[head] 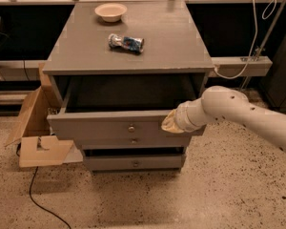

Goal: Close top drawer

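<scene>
No text, label, brand, number or sign can be read anywhere in the scene. The crumpled packet lying near the middle of the grey counter carries blue and white print, but no letter of it is legible. The gripper is at the right part of the front panel of the top drawer, and neither shows a readable marking.
</scene>
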Controlling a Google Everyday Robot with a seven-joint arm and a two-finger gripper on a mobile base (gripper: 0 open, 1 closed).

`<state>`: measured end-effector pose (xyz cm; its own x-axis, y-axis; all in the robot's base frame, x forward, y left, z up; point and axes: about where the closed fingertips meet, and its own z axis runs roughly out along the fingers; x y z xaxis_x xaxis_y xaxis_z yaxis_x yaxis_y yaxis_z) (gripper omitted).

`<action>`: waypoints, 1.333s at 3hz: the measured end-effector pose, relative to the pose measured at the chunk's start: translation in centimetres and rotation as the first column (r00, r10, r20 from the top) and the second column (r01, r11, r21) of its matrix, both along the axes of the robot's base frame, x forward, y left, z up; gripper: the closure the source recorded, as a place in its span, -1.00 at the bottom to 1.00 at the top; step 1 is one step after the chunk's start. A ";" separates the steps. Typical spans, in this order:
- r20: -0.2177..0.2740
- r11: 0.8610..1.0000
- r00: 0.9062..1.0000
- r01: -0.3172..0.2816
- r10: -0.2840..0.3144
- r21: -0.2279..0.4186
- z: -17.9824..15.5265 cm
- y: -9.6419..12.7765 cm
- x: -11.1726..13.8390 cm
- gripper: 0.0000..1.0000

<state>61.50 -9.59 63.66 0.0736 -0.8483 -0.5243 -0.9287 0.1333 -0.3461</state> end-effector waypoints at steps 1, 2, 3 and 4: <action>0.037 1.000 0.999 -0.008 0.008 0.008 0.0 0.3 2.1 1.00; 0.061 1.000 0.998 -0.004 0.003 0.015 0.1 0.5 3.9 1.00; 0.080 1.000 0.997 0.007 -0.009 0.019 0.2 0.6 6.2 1.00; 0.080 1.000 0.997 0.007 -0.009 0.019 0.2 0.6 6.2 1.00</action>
